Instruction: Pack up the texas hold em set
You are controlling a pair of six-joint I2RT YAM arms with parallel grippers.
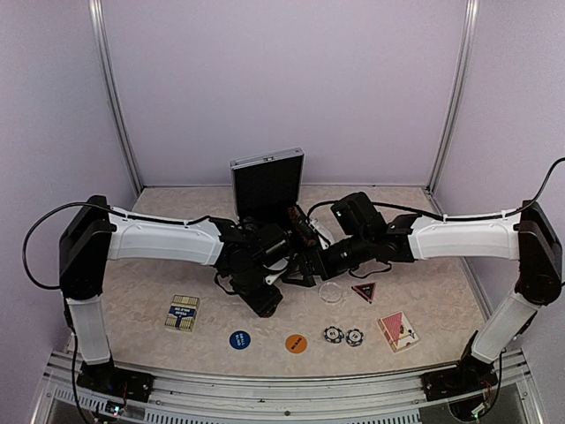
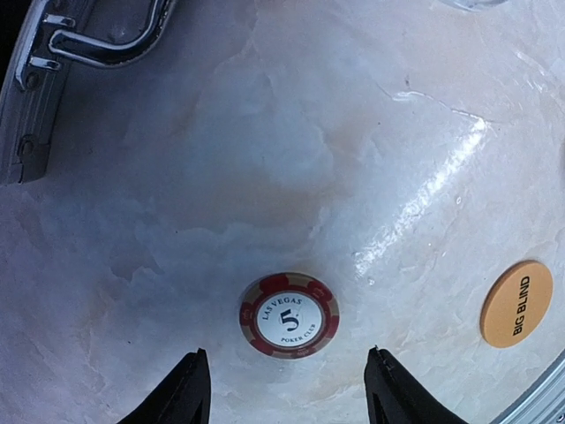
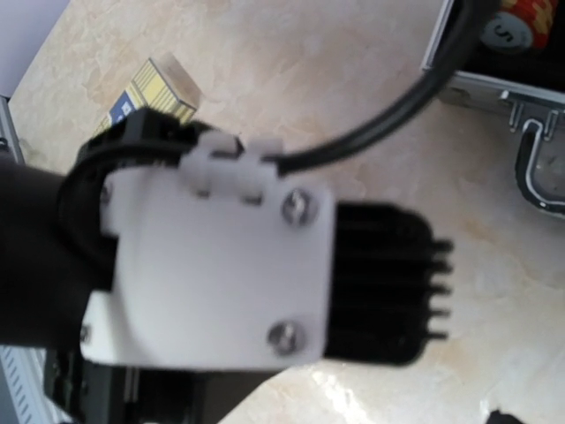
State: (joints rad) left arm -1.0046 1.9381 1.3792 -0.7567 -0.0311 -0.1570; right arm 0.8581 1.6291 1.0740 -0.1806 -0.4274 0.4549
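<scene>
Silver aluminium briefcase (image 1: 267,181): open at the back centre of the table, lid upright, metal handle (image 2: 106,35) towards the arms
Left gripper (image 2: 287,382): just in front of the briefcase handle, fingers spread, one either side of a red-and-white striped poker chip (image 2: 289,314), not touching it
Chip: flat on the table, near the briefcase front
Doing it well: I judge the tips should reach the tabletop with the chip centred, then close on its rim and lift level
Round orange disc (image 2: 516,303): right of the chip, apart, farther from the briefcase
Right gripper (image 1: 305,265): right-front of the briefcase, crowding the left wrist; spread wide, nothing seen in it
</scene>
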